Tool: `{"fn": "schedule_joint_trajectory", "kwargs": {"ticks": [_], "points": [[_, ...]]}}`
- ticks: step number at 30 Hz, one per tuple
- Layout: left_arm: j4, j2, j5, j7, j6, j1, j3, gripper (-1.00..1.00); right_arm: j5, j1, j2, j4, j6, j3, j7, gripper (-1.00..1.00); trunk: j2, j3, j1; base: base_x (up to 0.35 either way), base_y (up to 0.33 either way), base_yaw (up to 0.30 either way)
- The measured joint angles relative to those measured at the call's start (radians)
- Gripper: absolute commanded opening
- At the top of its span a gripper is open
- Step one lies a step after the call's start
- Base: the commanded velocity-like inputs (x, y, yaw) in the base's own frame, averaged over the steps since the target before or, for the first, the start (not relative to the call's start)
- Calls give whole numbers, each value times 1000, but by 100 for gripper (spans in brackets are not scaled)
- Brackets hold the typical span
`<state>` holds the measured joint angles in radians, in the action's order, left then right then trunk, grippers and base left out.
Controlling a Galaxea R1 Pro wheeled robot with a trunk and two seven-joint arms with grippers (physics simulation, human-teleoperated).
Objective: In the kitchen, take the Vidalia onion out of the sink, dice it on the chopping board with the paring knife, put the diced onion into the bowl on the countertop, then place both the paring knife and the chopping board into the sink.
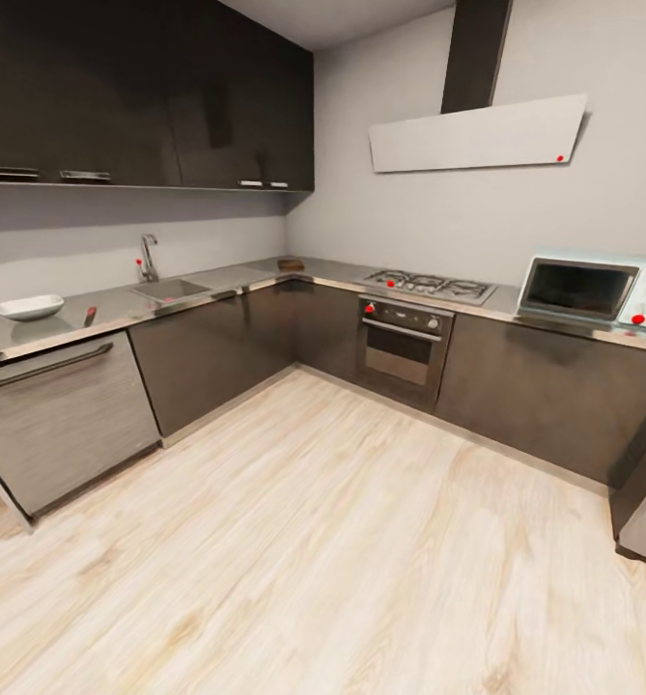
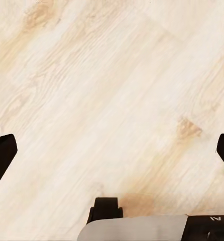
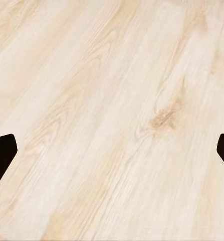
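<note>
You are facing the countertop (image 1: 120, 309) from afar — bowl (image 1: 30, 307) sitting left of the sink (image 1: 170, 288); both grippers (image 2: 112, 150) (image 3: 112, 150) are hanging released over the floor (image 1: 342, 541).

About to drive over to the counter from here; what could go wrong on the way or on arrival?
1. The knife lies close to the bowl; reaching for one may nudge the other.
2. The board sits far along the counter, past the sink, so extra repositioning seems likely.
3. The onion isn't discernible from here.
</note>
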<state>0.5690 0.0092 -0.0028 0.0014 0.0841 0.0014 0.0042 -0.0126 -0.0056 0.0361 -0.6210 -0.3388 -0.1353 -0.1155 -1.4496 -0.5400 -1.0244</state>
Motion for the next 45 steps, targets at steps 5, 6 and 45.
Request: {"fn": "schedule_joint_trajectory", "kwargs": {"ticks": [5,6,45], "points": [[0,0,0,0,0,0,0,100,0,0,0,0,0,0,0,100,0,0,0,328,-133,0],[0,0,0,0,0,0,0,100,0,0,0,0,-1,0,0,100,0,0,0,328,-132,0],[-1,0,0,0,0,0,0,100,0,0,2,1,0,0,0,100,0,0,0,328,-123,181]]}}
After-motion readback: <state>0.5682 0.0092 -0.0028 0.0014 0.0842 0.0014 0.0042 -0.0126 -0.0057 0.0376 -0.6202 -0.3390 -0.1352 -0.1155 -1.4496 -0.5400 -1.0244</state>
